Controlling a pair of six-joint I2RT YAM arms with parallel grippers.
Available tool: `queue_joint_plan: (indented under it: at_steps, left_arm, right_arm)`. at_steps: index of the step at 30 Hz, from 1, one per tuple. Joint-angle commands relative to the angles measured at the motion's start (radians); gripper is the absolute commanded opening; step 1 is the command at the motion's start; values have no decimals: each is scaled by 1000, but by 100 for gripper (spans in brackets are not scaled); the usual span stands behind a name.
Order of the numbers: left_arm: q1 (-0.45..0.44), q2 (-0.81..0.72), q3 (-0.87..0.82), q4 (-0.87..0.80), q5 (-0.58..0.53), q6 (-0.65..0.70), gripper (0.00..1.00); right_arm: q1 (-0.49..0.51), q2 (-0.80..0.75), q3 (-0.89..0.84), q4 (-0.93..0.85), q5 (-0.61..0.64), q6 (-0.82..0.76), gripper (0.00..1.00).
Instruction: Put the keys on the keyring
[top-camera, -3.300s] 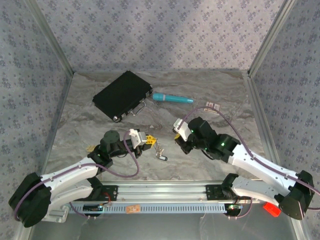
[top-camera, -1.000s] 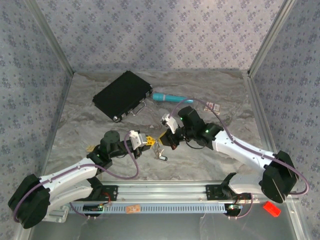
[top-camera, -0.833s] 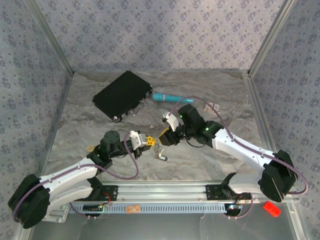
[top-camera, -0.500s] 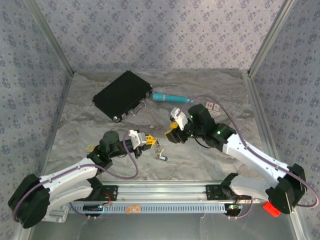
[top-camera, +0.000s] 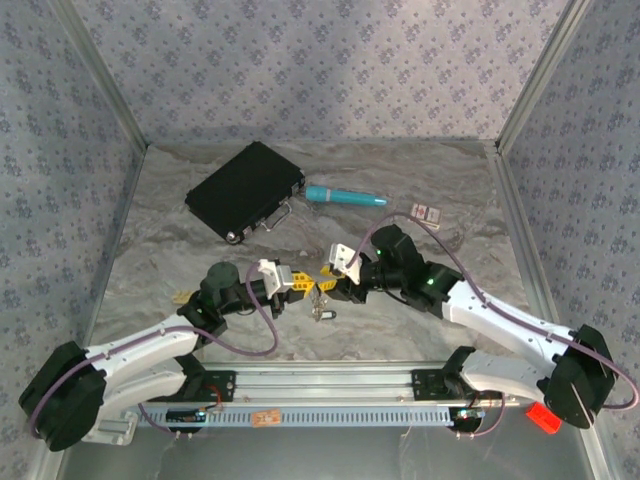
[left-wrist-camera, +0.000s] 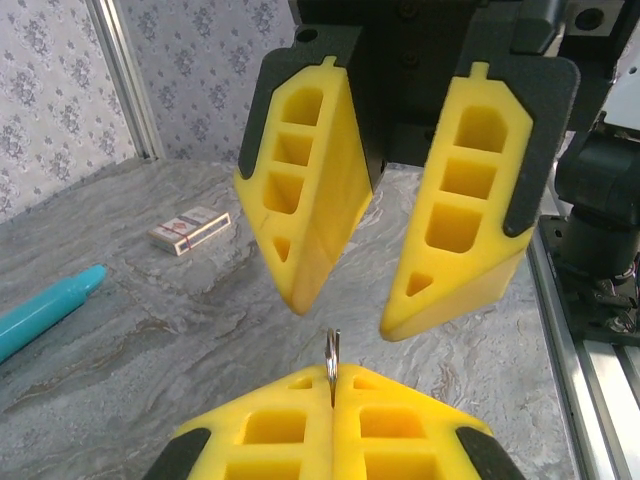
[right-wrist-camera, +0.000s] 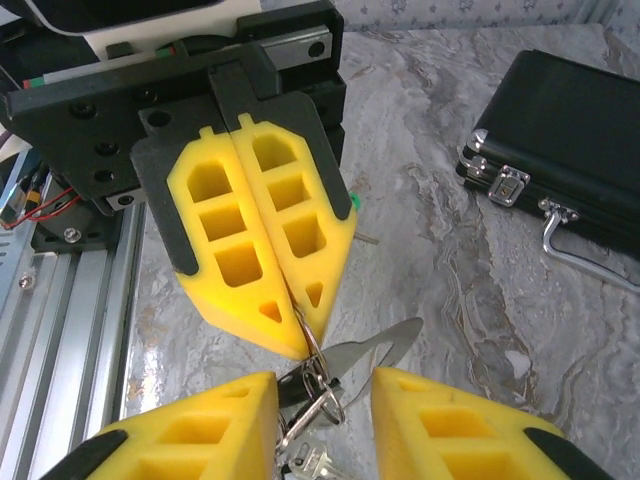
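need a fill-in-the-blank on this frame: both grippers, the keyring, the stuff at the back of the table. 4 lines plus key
1. The left gripper is ___ on the keyring.
2. The right gripper faces it, tip to tip, with its jaws ___.
3. In the top view, the teal pen lies to the ___ of the black case.
4. The black case's lid is ___.

Missing words: shut; open; right; closed

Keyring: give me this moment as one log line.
left gripper: shut on keyring | right gripper: open, straddling keyring | keys: clustered at keyring
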Motion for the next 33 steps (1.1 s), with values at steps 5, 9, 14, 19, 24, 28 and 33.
queue_joint_plan:
  at_steps: [5, 9, 14, 19, 24, 28, 33]
  left_arm:
    - [-6, 2, 2, 67, 47, -15, 0]
    - [-5, 2, 2, 69, 49, -14, 0]
    - [-6, 2, 1, 70, 51, -14, 0]
    - [-6, 1, 1, 71, 58, -14, 0]
    - [-6, 0, 8, 44, 43, -15, 0]
    - [-6, -9, 43, -85, -5, 18, 15]
    - [-6, -18, 63, -161, -25, 44, 19]
  right_arm:
    - [3, 31, -8, 56, -50, -13, 21]
    - [4, 39, -9, 51, -62, -17, 21]
    - [1, 42, -27, 54, -64, -28, 21]
    - [-1, 49, -30, 76, -77, -30, 17]
    - [-2, 62, -4, 50, -93, -53, 0]
    - [0, 62, 60, -93, -65, -115, 0]
    - [15, 87, 168, -332, 25, -222, 0]
